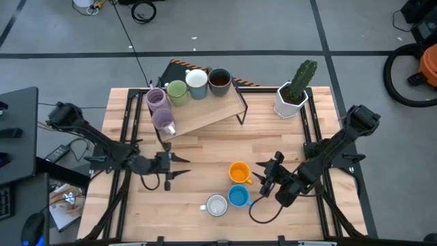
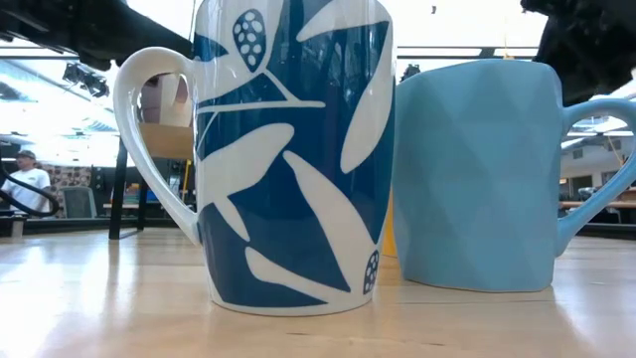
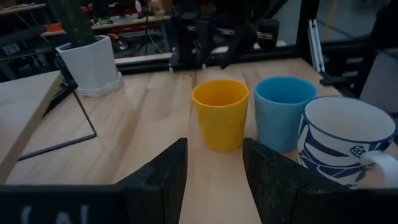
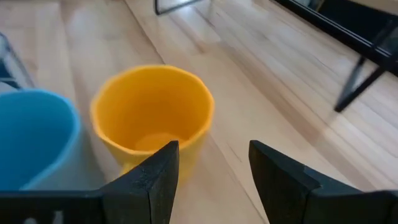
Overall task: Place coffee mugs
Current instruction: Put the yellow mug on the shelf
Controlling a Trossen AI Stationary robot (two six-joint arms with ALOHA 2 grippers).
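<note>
Three coffee mugs stand on their bases on the wooden table [image 1: 205,150]: an orange one [image 1: 239,171], a light blue one [image 1: 238,196] and a white one with blue leaf pattern [image 1: 216,205]. Five more mugs, two of them purple [image 1: 157,99], one green [image 1: 177,91], one white [image 1: 196,82] and one dark brown [image 1: 220,80], stand on a raised wooden shelf [image 1: 205,113] at the back. My left gripper [image 1: 183,166] is open, left of the orange mug [image 3: 220,114] and apart from it. My right gripper [image 1: 261,178] is open just right of the orange mug [image 4: 152,115], nothing between its fingers.
A white faceted pot with a green cactus [image 1: 293,92] stands at the table's far right. The shelf rests on thin black legs [image 1: 241,109]. In the low view the patterned mug [image 2: 288,149] and the blue mug [image 2: 477,174] fill the foreground. Bare wood lies between shelf and mugs.
</note>
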